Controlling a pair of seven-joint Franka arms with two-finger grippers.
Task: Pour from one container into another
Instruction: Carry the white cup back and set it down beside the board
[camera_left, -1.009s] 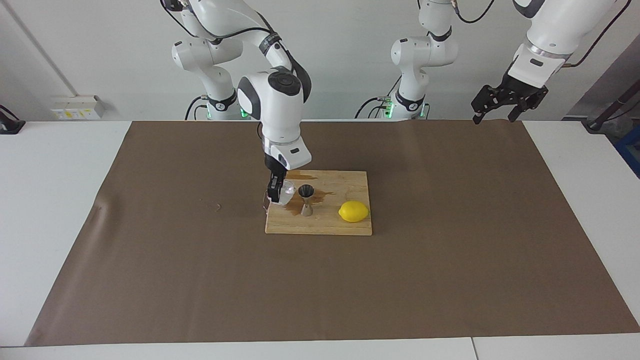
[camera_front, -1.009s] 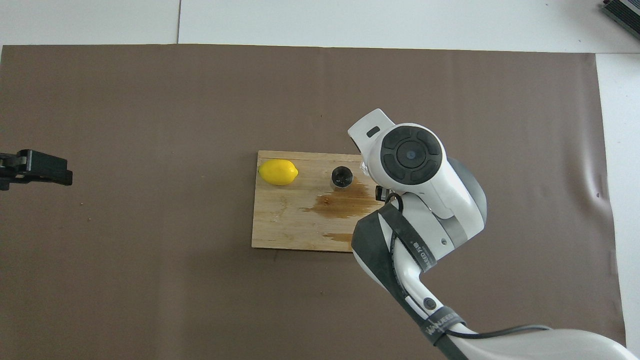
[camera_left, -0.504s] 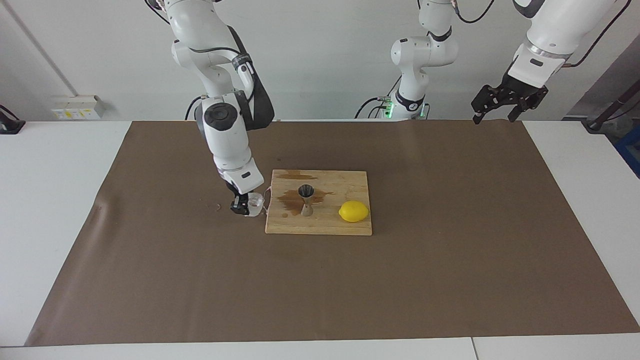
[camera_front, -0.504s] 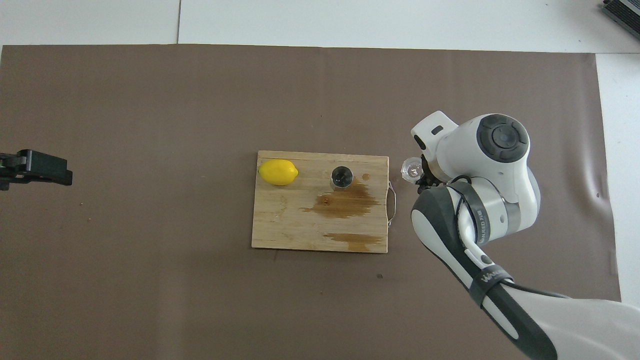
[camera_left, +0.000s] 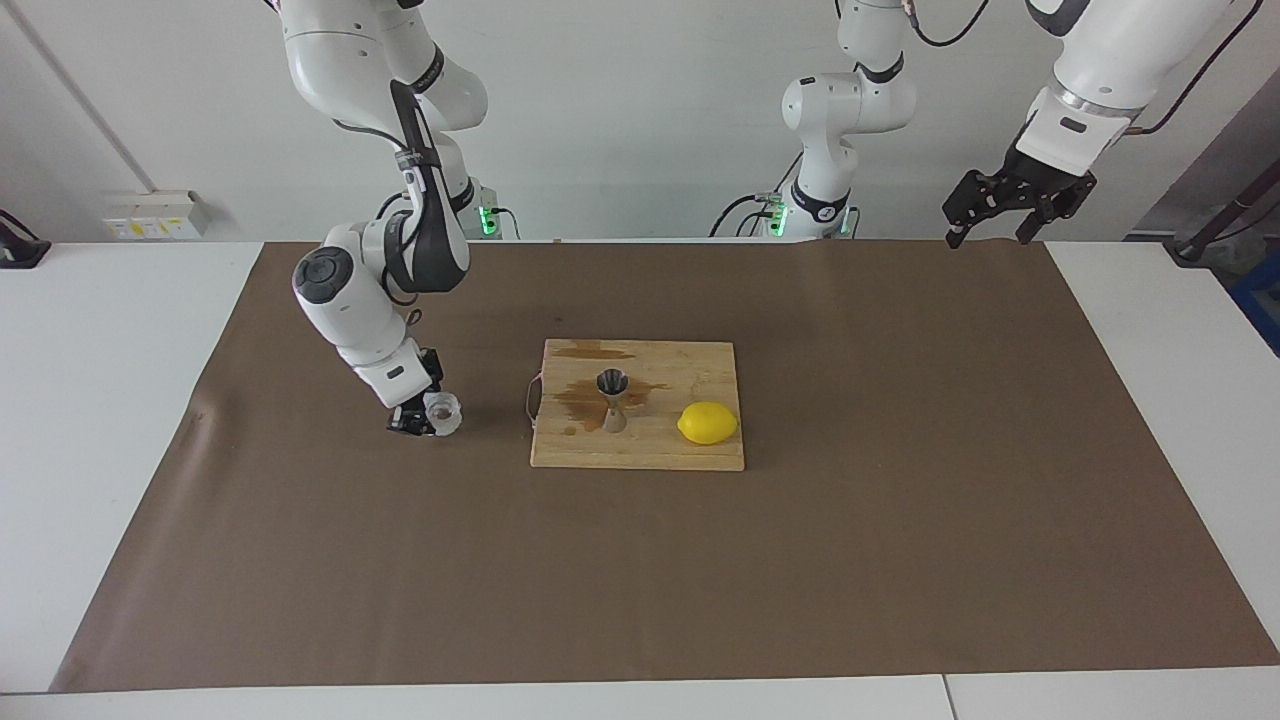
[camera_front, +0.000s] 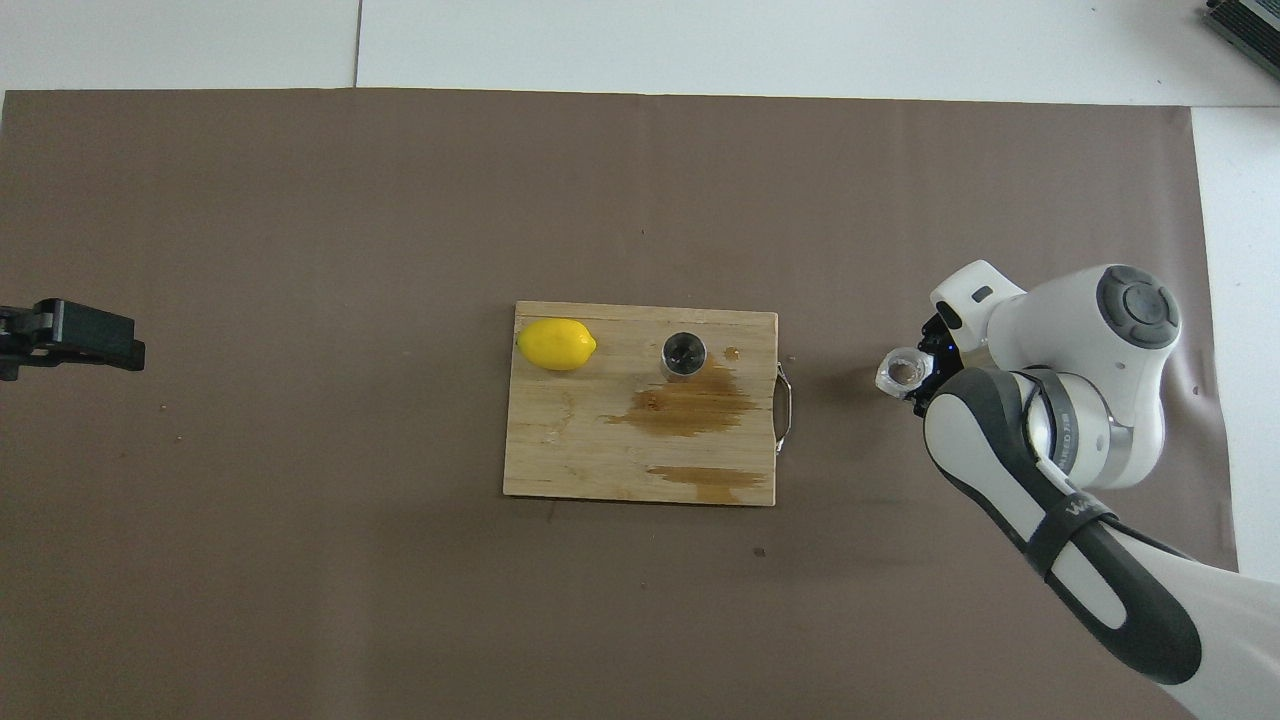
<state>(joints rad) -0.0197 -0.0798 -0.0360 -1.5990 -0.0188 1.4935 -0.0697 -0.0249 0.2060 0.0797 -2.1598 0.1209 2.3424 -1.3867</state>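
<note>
Step in hand, as I read it: the pour looks done and the right gripper (camera_left: 428, 417) is over the brown paper cover (camera_left: 300, 560) toward the right arm's end, clamped on the cup (camera_left: 441, 412); fingers closed on its side, cup upright, mouth up; whether its base touches the paper I can't tell, probably just above it or barely down.

To do this well: lower straight, keep the cup level, release only once the base is flat on the paper; open wide enough that the ribbed wall doesn't drag, then lift clear vertically; the cup is light and would tip easily if clipped on the way out.

Next along: cutting board (camera_left: 700, 455) mid-table, well apart from the cup, wire handle at the end toward the cup; jigger (camera_left: 611, 399) upright on it, standing in a dark wet stain that spreads toward the robots, so some liquid missed; lemon (camera_left: 707, 422) beside the jigger on the board, toward the left arm's end.

Left gripper (camera_left: 1003, 212) waits high over the middle of the cover's edge at its own end, fingers spread, holding nothing.

Surface: brown paper over a white table (camera_left: 100, 400), slight wrinkle at the edge near the cup; plain white wall at the robots' end.
</note>
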